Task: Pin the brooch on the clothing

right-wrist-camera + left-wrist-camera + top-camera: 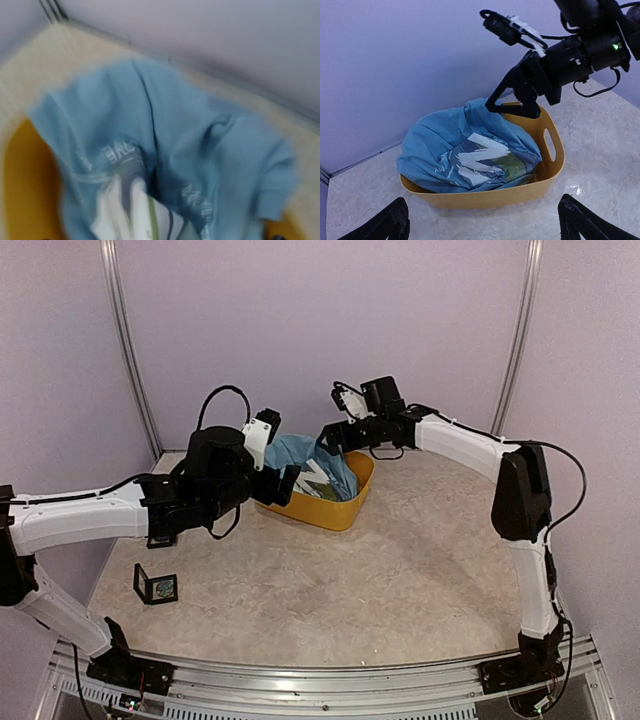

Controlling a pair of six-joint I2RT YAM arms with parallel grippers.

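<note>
The clothing, a light blue T-shirt with white and green print, lies crumpled in a yellow basket at the back of the table. Seen from the left wrist, the shirt bulges over the basket's far rim. My left gripper stands open just left of the basket, its fingertips spread wide with nothing between them. My right gripper hovers open over the basket's back edge, just above the shirt. A small greenish item, apparently the brooch, sits in an open black case.
The black case stands on the table near the left front, apart from both grippers. Lilac walls close in behind the basket and at both sides. The right wrist view is blurred, and its own fingers do not show there.
</note>
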